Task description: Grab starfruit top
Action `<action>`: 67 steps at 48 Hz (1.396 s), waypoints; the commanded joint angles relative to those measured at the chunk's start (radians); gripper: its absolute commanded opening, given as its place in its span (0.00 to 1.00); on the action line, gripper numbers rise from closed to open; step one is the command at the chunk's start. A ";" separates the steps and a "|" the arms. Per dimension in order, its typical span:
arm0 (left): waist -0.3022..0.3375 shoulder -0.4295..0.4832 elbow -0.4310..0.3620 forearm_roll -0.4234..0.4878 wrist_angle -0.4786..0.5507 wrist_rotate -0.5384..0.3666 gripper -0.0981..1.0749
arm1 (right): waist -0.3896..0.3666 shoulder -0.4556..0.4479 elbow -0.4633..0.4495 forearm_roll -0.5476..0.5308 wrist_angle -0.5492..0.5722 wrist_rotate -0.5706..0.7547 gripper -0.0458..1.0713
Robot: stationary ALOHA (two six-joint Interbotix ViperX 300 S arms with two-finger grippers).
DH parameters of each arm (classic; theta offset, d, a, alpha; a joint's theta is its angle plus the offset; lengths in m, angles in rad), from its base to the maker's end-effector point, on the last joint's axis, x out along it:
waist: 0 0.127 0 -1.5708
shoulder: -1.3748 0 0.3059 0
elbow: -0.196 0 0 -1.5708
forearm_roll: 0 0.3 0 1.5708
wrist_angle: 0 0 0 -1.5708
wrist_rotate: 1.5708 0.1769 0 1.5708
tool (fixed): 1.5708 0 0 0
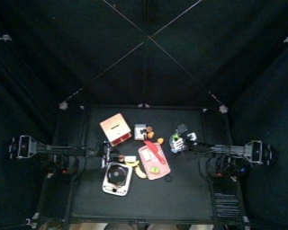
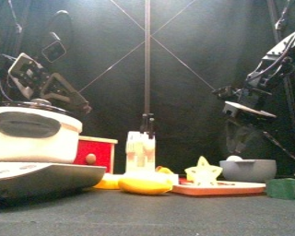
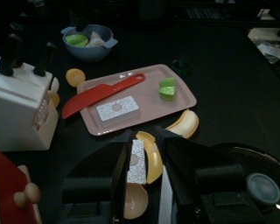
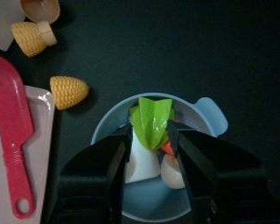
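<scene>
Closest to the front camera is a white pot on a toy cooktop, cut off at the frame edge and hiding most of the red wooden box behind it. Next, one pink plastic tray with one red toy knife. In the right wrist view, the green starfruit top stands in a light blue bowl, right between the right gripper jaws, which sit fairly wide on either side of it; can't tell if they touch. Two yellow corn pieces lie beside the tray. The left gripper hangs over a banana with jaws parted, holding nothing.
</scene>
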State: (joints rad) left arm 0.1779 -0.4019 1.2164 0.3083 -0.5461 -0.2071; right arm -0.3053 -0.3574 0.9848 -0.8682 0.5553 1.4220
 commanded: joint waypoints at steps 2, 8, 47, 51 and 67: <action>0.002 -0.002 -0.011 -0.002 -0.005 0.002 0.69 | -0.003 -0.021 -0.003 -0.002 -0.002 0.002 0.72; 0.002 -0.002 -0.012 -0.002 -0.005 0.002 0.69 | -0.009 -0.002 -0.011 -0.011 -0.017 0.000 0.74; 0.003 -0.003 -0.011 -0.002 -0.005 0.002 0.69 | -0.114 0.135 -0.025 -0.072 -0.072 0.000 0.83; 0.005 -0.002 -0.009 -0.002 -0.005 0.002 0.69 | -0.115 0.143 -0.025 -0.072 -0.081 -0.002 0.82; 0.005 -0.003 -0.008 -0.002 -0.005 0.002 0.69 | -0.109 0.153 -0.025 -0.069 -0.091 0.000 0.64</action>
State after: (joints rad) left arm 0.1795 -0.4019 1.2164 0.3083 -0.5476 -0.2071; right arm -0.4126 -0.1948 0.9756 -0.9388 0.4663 1.4220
